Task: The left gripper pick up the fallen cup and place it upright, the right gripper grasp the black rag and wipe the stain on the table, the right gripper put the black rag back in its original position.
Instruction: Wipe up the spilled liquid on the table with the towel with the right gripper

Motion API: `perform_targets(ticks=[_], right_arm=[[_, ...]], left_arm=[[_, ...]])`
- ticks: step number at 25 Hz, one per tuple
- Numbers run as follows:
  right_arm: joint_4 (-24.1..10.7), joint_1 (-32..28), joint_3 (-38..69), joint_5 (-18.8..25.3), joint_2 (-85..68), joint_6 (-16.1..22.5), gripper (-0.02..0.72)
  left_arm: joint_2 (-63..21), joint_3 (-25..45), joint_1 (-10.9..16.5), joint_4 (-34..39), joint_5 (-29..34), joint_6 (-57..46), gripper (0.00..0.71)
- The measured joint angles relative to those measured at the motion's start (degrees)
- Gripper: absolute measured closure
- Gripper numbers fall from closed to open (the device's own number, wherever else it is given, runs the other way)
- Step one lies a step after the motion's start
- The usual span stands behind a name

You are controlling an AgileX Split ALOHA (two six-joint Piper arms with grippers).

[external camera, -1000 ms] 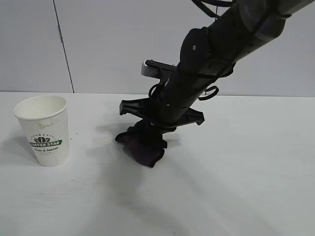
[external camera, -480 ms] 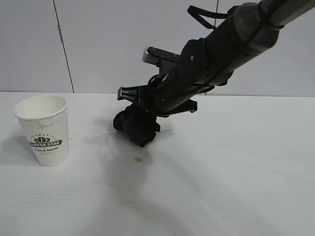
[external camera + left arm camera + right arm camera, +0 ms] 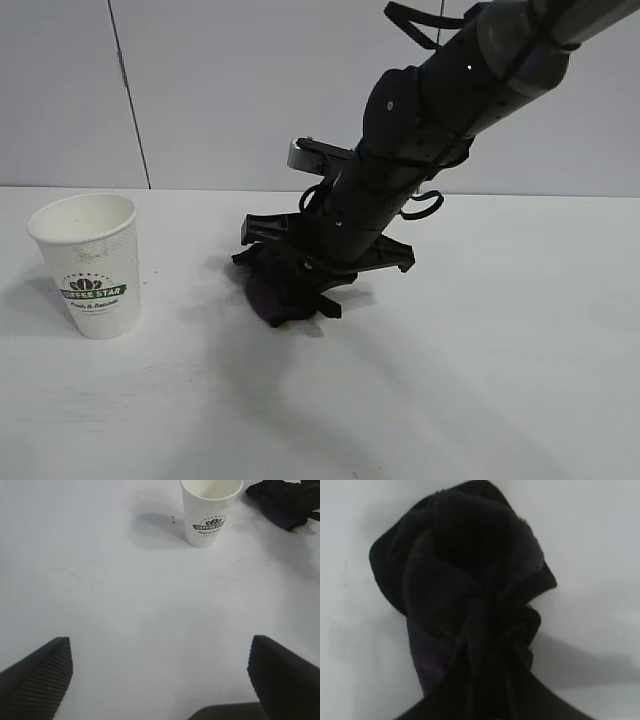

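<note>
I am pressing the rag [image 3: 280, 290], pinched in my right hand [image 3: 290, 300], onto the desk [image 3: 480, 360] over the stain, the cup [image 3: 90, 265] is standing upright, my left hand [image 3: 160, 680] is idling spread, and returning the rag is waiting

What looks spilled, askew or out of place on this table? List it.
Little stands out. The white paper cup with the green logo stands upright, undamaged. The right hand presses the bunched black rag on the white table; a faint yellowish trace shows at the rag's lower edge, too small to identify.
</note>
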Motion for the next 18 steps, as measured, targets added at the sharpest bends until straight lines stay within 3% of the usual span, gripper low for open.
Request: perform_targets(ticks=[7,10,14,18], right_arm=[[7.6,0.0,-0.2,9.0,-0.3,-8.8,0.66],[8.9,0.0,-0.2,10.8,-0.3,-11.4,0.66],[9.1,0.0,-0.1,7.7,-0.3,-12.6,0.66],[5.1,0.0,0.1,-2.5,0.1,-15.0,0.66]], left_arm=[[0.0,0.0,0.0,0.0,0.0,0.0,0.023],[0.0,0.0,0.0,0.0,0.0,0.0,0.023],[0.0,0.0,0.0,0.0,0.0,0.0,0.023],[0.0,0.0,0.0,0.0,0.0,0.0,0.023]])
